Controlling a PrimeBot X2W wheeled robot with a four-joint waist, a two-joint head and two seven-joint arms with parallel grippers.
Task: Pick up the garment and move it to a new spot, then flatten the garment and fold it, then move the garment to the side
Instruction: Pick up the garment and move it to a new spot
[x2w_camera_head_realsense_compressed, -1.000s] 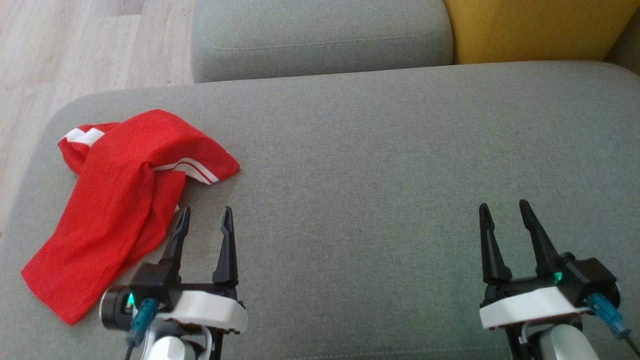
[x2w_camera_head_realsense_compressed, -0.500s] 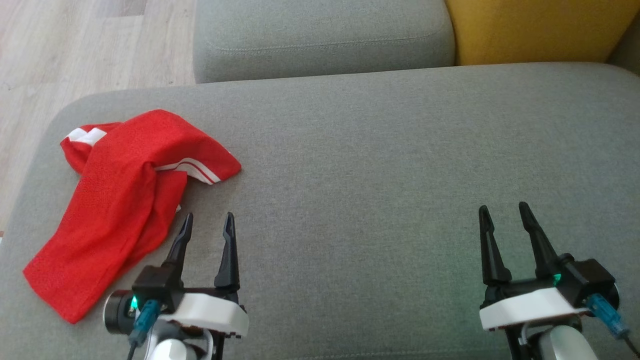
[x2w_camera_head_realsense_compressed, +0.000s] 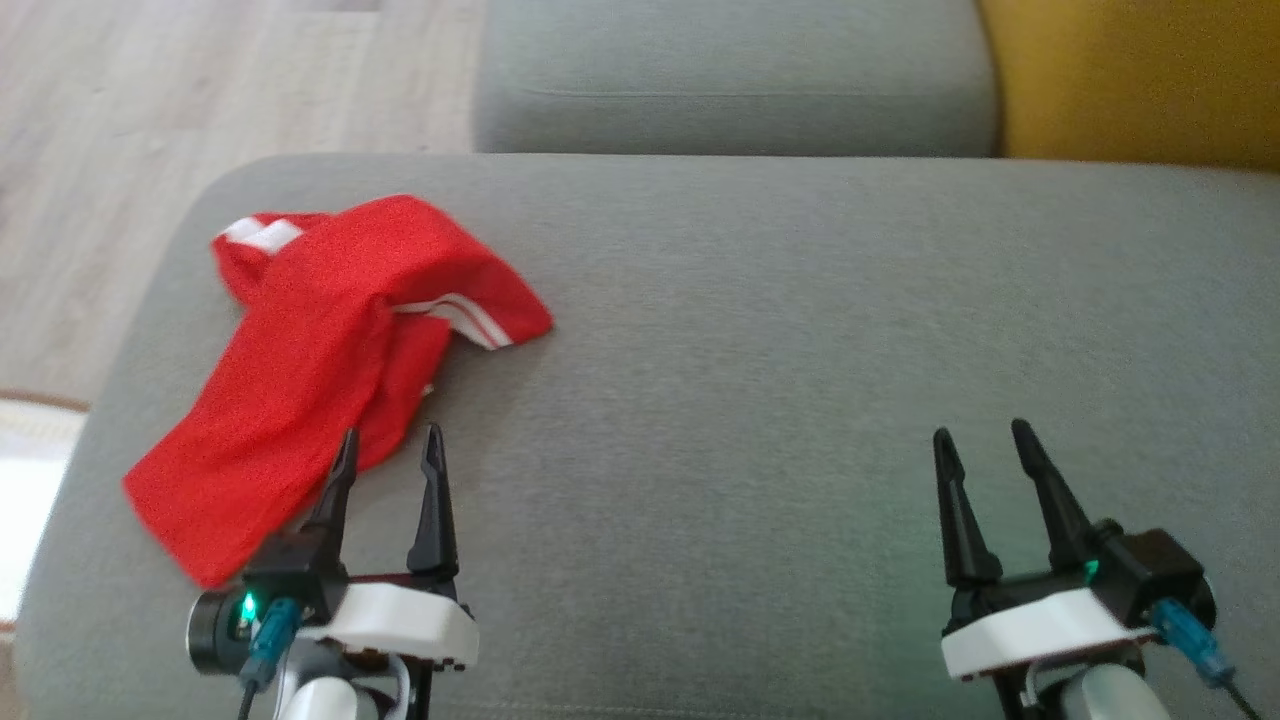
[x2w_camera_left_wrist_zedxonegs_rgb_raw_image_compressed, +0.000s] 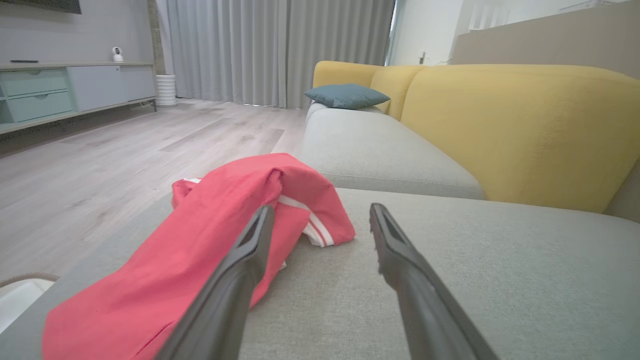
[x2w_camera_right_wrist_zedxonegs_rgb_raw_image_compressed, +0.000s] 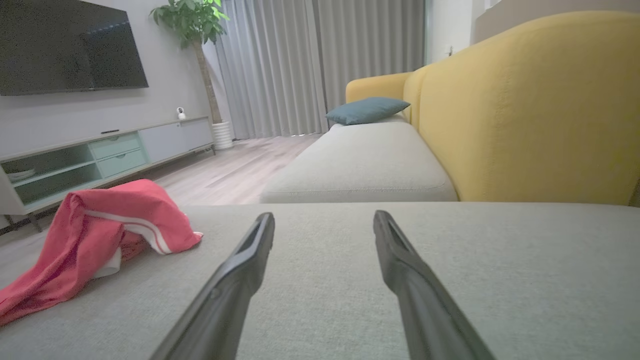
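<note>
The garment (x2w_camera_head_realsense_compressed: 330, 370) lies crumpled at the left of the head view on the grey sofa (x2w_camera_head_realsense_compressed: 750, 350). It is red with white stripes and twisted over itself, and one end reaches toward the sofa's left edge.

My left jaws stand wide open and empty at the lower left, tips just at the garment's near edge. One finger (x2w_camera_head_realsense_compressed: 340, 480) crosses the cloth in the picture, and I cannot tell if it touches. My right jaws, at the lower right, are as wide and as empty, well apart from the garment.

As I judge it, the pick-up is not yet begun. The cloth is doubled, so a pinch may take only the top layer or catch two, and the twist would then be carried along and spoil the flattening. Going too low could dig the tips into the cushion. A sideways drag could pull the cloth off onto the floor (x2w_camera_head_realsense_compressed: 100, 100).

A pale thing (x2w_camera_head_realsense_compressed: 30, 450) is at the left edge, and I cannot tell whether it is a basket or a rug. In the right wrist view, the contents of the cabinet (x2w_camera_right_wrist_zedxonegs_rgb_raw_image_compressed: 100, 150) shelves are too small to tell.
</note>
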